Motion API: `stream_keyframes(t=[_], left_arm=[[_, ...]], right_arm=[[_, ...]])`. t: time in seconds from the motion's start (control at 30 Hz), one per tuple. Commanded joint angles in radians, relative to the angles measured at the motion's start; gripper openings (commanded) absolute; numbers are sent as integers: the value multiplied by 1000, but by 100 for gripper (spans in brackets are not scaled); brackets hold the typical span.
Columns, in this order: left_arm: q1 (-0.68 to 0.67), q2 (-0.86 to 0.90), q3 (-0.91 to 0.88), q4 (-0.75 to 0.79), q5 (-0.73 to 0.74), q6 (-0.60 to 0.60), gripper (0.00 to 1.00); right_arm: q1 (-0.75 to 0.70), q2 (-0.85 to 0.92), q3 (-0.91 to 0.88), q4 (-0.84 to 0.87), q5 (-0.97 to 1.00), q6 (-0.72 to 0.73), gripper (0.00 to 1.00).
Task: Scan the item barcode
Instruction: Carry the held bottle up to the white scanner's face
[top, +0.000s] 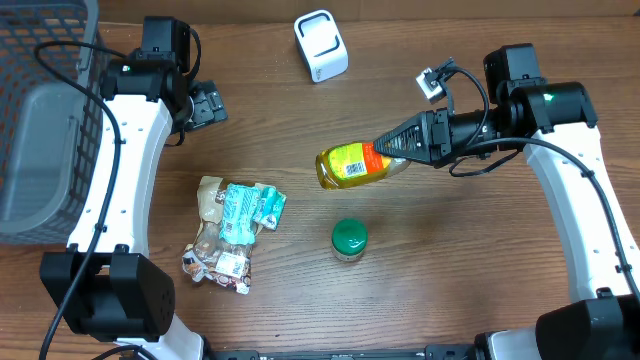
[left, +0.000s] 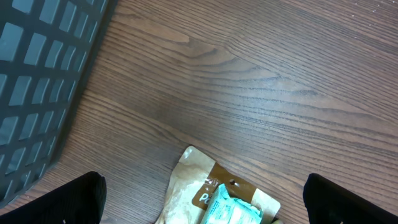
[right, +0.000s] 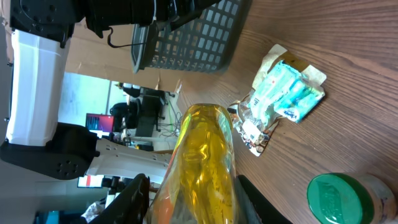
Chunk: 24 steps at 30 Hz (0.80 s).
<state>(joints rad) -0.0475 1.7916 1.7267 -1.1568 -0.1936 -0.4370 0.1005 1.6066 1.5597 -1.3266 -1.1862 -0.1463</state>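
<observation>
Overhead, right gripper (top: 398, 148): jaws partly closed, pinching the bottle at its neck end.
Bottle (top: 350, 165): yellow, horizontal, projecting straight out past the fingertips. It appears to be held clear of the table (top: 450, 270), label uppermost.
Barcode: discernible on the label in the overhead view.
Jar (top: 349, 238): green lid, standing below the bottle's free end on the near side, apart from it.
Scanner (top: 321, 45): white, ahead of the fingertips on the far side, well apart from the gripper.
Pouches (top: 232, 225): lying flat beyond the bottle's free end.
Left gripper (top: 207, 105): jaws spread wide and empty, well apart from the right gripper, near the basket (top: 40, 130).
Risk, slip: the grip sits at one end of a smooth, round, liquid-filled body, so the overhanging weight could make the bottle droop or twist in the jaws.
Risk, drop: a slip during a fast swing could land the bottle on the jar.
Risk, no read: the code may face away from the scanner, which would call for a roll of the wrist.
</observation>
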Motion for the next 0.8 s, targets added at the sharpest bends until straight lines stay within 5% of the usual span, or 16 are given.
stream_keyframes(t=[0.0, 0.77], left_arm=[[1, -13, 9, -2, 3, 14, 100], [1, -13, 9, -2, 4, 14, 100]], right_arm=[[2, -13, 19, -6, -53, -13, 6], [-4, -13, 19, -14, -34, -12, 4]])
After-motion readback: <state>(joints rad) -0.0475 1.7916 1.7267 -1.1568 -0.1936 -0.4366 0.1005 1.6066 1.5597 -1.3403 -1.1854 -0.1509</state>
